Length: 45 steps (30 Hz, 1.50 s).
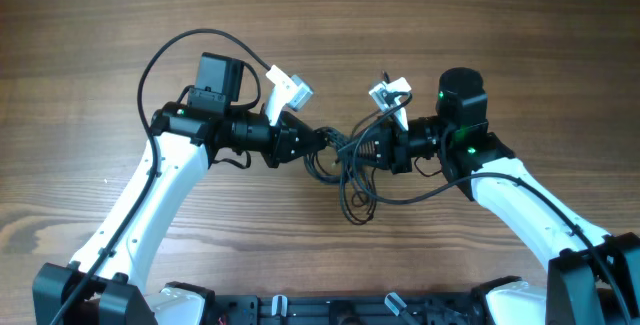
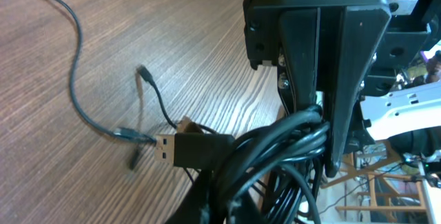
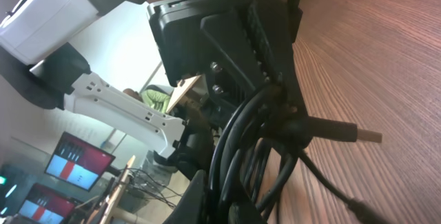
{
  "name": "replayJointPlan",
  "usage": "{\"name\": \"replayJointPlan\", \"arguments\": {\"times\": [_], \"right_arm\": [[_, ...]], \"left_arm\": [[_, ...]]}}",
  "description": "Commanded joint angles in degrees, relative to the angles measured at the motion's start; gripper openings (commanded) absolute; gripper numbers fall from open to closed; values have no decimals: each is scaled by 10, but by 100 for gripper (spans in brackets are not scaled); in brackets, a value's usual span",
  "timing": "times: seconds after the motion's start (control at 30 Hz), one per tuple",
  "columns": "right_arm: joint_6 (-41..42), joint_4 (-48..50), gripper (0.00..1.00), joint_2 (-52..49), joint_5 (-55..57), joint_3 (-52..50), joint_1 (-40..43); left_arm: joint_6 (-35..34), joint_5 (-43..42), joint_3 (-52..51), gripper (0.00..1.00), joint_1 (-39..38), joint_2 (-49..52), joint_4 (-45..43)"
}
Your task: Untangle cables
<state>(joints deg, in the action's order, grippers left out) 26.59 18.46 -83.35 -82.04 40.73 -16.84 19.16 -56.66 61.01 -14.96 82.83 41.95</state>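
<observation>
A bundle of black cables hangs between my two grippers at the table's middle, with loops trailing toward the front. My left gripper is shut on the bundle's left side and my right gripper on its right side. In the left wrist view the bundle fills the jaws; a USB plug sticks out, and a thin cord with small plugs hangs above the wood. In the right wrist view the bundle sits in the jaws, with a USB plug pointing right.
Thicker black cables run in arcs from each arm to its white wrist camera. The wooden table stretches around both arms. The arm bases stand at the front edge.
</observation>
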Motion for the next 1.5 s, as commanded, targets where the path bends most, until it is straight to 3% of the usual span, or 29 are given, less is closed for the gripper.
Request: {"name": "replayJointPlan", "arguments": {"times": [0.0,0.03,0.1,0.13,0.17,0.27,0.33,0.4,0.53,0.57,0.67,0.77,0.87,1.07,1.1,1.17,1.47], "right_arm": [[4,4,4,3,-17,6,-2],[4,4,11,3,-16,6,-2],[4,4,57,3,-6,6,-2],[4,3,72,3,3,6,-2],[4,3,100,3,22,6,-2],[24,4,100,3,130,6,-2],[126,5,100,3,237,6,-8],[172,14,100,3,254,6,-20],[202,69,98,3,258,6,-51],[225,73,97,3,275,6,-59],[314,23,59,3,402,6,-85],[393,-29,62,-2,490,6,-99],[484,-28,68,-11,472,5,-103],[652,-26,64,-15,411,6,-103],[692,-26,72,-15,398,5,-104],[726,-26,73,-15,393,5,-104],[810,-29,57,-16,466,5,-137]], "left_arm": [[1,11,0,4,-2,4,-6],[1,11,0,4,-2,4,-6],[-26,37,0,4,6,4,-6],[-70,79,0,4,16,4,-6],[-122,129,0,4,28,4,-6],[-247,210,0,4,57,4,-10],[-287,212,0,4,57,4,-19],[-312,237,0,4,52,4,-24],[-408,378,0,4,31,4,-25],[-409,378,0,4,23,4,-33],[-408,379,0,4,-10,4,-61],[-406,378,0,4,-32,4,-71],[-406,377,0,4,-39,4,-77],[-407,401,0,4,-65,4,-101],[-407,421,0,4,-72,4,-101],[-409,449,0,4,-84,4,-101],[-445,463,0,4,-120,3,-115]]}}
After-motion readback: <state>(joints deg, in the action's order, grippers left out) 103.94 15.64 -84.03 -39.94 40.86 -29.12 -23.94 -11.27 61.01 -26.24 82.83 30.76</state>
